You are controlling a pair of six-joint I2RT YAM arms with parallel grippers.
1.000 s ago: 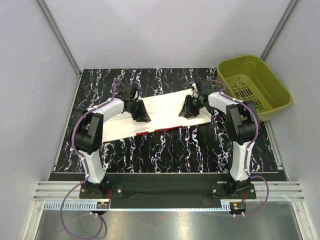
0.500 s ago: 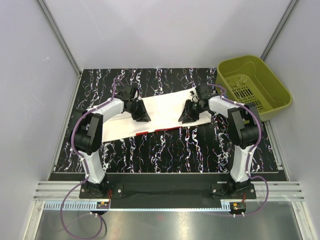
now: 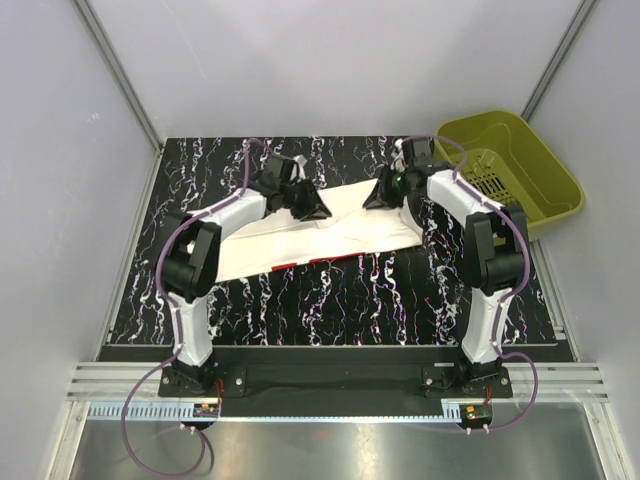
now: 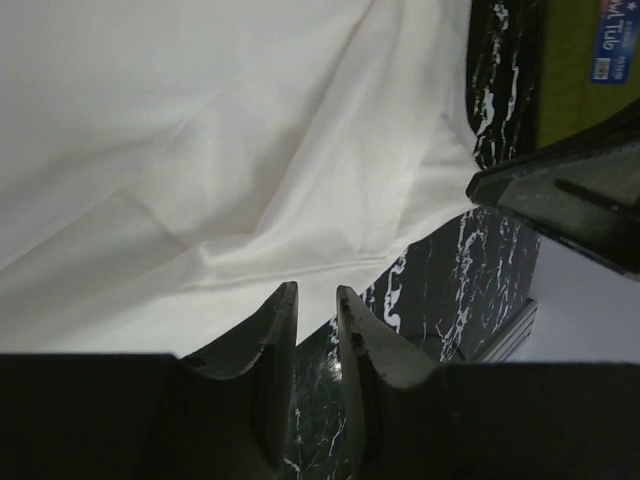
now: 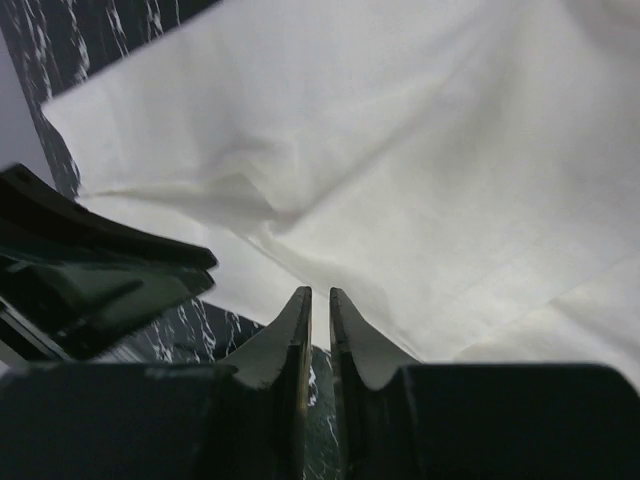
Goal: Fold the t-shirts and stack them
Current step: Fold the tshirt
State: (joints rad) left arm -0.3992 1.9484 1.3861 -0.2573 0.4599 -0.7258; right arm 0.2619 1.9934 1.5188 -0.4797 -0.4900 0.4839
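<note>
Off-white cloth t-shirt (image 3: 300, 245), one item, plain side up, with a thin red strip (image 3: 290, 265) along its near edge. It lay crosswise on the black marbled surface (image 3: 330, 300) between the two arms. An olive-green basket (image 3: 548, 212) stood at the far right corner.

Change recorded: within the last second both arms rose from the middle of the cloth and moved toward its far edge, drawing closer together.
- Left end effector (image 3: 312, 203): jaws narrow, tips slightly apart and empty above the cloth.
- Right end effector (image 3: 383, 190): jaws drawn in from a wider stance to a thin slit, empty above the cloth.

The cloth lay in ridges below both sets of tips.

Assessment: the far edge was not held by either gripper. A fold toward the near edge did not yet look ready to start. No fold was finished and nothing was stacked.
</note>
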